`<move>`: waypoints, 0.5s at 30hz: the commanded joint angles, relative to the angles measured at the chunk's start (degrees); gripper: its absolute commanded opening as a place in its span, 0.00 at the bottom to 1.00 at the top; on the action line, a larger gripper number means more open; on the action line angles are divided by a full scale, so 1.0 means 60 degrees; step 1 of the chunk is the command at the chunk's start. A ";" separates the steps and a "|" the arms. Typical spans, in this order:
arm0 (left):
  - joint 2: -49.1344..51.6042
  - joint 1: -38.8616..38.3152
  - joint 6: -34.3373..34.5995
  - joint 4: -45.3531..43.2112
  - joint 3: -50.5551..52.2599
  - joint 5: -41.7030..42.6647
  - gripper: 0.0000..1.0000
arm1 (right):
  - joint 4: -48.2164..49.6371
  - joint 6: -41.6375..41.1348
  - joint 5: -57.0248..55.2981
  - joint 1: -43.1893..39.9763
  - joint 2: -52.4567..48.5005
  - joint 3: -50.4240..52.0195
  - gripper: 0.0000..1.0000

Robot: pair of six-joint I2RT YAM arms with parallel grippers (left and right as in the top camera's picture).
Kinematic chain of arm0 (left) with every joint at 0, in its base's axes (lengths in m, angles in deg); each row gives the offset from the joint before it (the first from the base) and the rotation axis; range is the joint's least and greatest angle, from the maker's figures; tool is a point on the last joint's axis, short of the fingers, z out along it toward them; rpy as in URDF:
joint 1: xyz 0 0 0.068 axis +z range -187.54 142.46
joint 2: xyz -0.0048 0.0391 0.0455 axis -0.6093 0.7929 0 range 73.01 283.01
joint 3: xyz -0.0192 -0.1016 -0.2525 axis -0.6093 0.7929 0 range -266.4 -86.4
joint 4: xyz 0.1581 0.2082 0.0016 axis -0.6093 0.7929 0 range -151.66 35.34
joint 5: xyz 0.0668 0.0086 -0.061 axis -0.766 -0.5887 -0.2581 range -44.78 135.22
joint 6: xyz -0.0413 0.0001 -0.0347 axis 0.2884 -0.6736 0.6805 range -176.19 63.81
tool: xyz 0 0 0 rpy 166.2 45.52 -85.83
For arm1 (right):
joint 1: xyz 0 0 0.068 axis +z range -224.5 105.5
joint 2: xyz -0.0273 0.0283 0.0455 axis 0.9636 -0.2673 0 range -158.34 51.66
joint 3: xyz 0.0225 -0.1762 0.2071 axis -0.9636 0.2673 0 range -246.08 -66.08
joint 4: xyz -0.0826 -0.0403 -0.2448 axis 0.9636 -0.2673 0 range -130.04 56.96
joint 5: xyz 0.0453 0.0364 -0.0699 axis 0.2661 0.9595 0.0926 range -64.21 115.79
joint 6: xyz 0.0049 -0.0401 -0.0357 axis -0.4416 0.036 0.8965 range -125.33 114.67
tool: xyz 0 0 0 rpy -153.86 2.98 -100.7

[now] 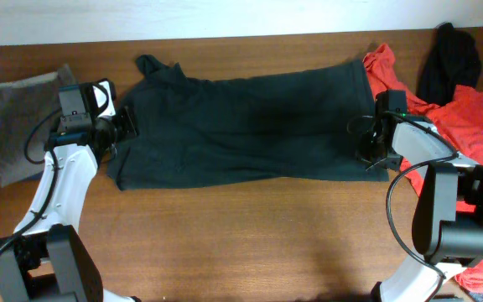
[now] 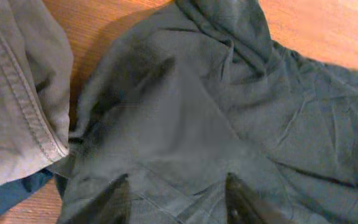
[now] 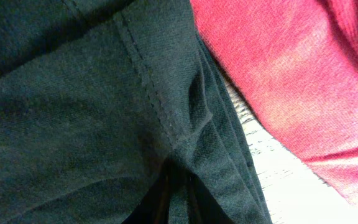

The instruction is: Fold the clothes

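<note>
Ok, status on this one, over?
Left gripper jaws open above black T-shirt. Right gripper shut on its edge. Coral-red T-shirt lies beside that edge.

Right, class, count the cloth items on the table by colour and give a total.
Black: 2, the large spread-out black T-shirt and the small crumpled black piece
Coral-red: 1, the crumpled coral-red garment
Grey-brown: 1, the folded grey-brown garment
Dark blue: 1, the dark blue cloth edge beneath it
Total: 5

The left arm (image 1: 57, 180) and right arm (image 1: 430, 143) share white curved links joined by bulky black housings. Thin black cables (image 1: 395, 214) loop loosely alongside them. The left gripper (image 2: 176, 199) ends in dark, tapered fingertips (image 2: 114, 200) with a matte finish.
</note>
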 commanded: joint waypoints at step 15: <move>0.1086 0.0007 -0.0412 0.1574 0.0051 -0.0900 0.52 | 0.0401 -0.0055 0.0131 -0.0069 -0.0692 0.0197 0.26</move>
